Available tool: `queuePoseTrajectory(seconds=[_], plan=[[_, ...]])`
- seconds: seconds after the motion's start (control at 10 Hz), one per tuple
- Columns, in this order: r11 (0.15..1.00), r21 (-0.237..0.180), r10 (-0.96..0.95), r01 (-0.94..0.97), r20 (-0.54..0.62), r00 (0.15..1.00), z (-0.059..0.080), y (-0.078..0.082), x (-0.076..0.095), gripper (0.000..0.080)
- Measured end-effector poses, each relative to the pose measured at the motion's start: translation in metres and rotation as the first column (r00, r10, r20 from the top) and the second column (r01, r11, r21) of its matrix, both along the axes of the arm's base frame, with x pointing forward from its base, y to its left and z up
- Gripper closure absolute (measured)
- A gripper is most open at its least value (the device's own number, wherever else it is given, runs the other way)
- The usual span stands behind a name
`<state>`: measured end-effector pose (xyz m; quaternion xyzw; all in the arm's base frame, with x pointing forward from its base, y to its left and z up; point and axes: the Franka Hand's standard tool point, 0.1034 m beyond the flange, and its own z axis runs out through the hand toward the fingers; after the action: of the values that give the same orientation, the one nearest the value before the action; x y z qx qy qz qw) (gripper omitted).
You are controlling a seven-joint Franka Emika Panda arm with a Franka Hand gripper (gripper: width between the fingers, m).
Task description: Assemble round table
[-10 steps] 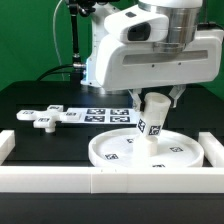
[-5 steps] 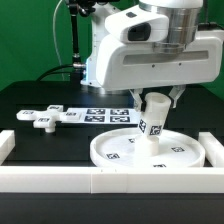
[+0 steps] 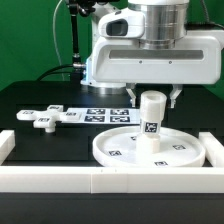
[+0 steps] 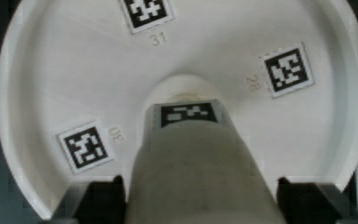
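Gripper [image 3: 152,97] has post [image 3: 151,122] clamped near its top, upright on centre of disc [image 3: 108,152], foot [image 3: 42,117] well apart, so prob. best hold it plumb, press straight down w/o side drift & twist slowly.

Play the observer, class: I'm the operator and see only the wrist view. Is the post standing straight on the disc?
Observer: Yes. The exterior view shows the post upright on the disc.
Operator: Where is the foot piece?
Observer: The foot piece lies flat on the table, toward the exterior view's left, apart from the disc.
Operator: What lies in front of the disc?
Observer: A white barrier bar runs along its near side.
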<state>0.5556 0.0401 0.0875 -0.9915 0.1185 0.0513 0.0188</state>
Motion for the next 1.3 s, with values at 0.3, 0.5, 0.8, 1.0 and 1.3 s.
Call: queuePoseTrajectory(seconds=[0.3, 0.5, 0.8, 1.0, 1.3], plan=[[0.985, -0.005, -0.173, 0.173, 0.046, 0.984, 0.0, -0.001, -0.002, 0.039], [0.947, -0.007, -0.32, 0.32, 0.038, 0.947, 0.0, -0.002, -0.002, 0.039], [0.83, 0.011, -0.557, 0.557, 0.024, 0.83, -0.001, -0.005, -0.002, 0.039], [0.661, 0.038, -0.75, 0.749, 0.011, 0.661, -0.001, -0.005, -0.005, 0.039], [0.455, 0.042, -0.89, 0.89, -0.014, 0.456, -0.005, 0.004, -0.009, 0.039]])
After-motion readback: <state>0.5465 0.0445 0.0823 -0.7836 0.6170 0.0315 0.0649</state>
